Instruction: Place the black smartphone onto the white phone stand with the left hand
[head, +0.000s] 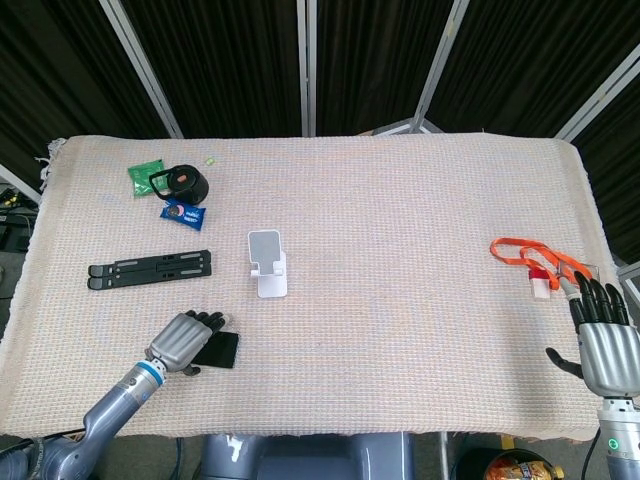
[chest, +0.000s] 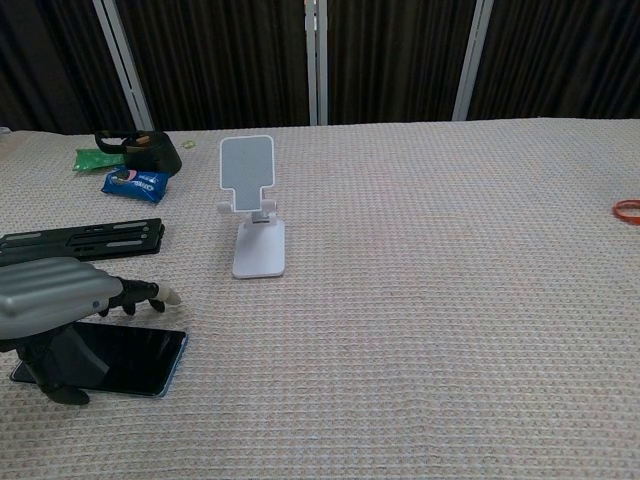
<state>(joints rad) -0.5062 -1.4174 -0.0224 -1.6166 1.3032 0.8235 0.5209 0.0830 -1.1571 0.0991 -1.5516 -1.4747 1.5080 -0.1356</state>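
Note:
The black smartphone lies flat on the woven cloth near the table's front left; in the chest view the smartphone shows its dark screen. My left hand is over the phone's left end, fingers stretched across it and thumb down at the near edge; the chest view shows the same left hand low above the screen, holding nothing. The white phone stand is upright behind and right of the phone, with its empty backplate, stand, facing me. My right hand stays open at the table's right front edge.
A black folding bar lies just behind the phone. Further back left are a blue snack packet, a black mug with a handle and a green packet. An orange lanyard with a white tag lies near my right hand.

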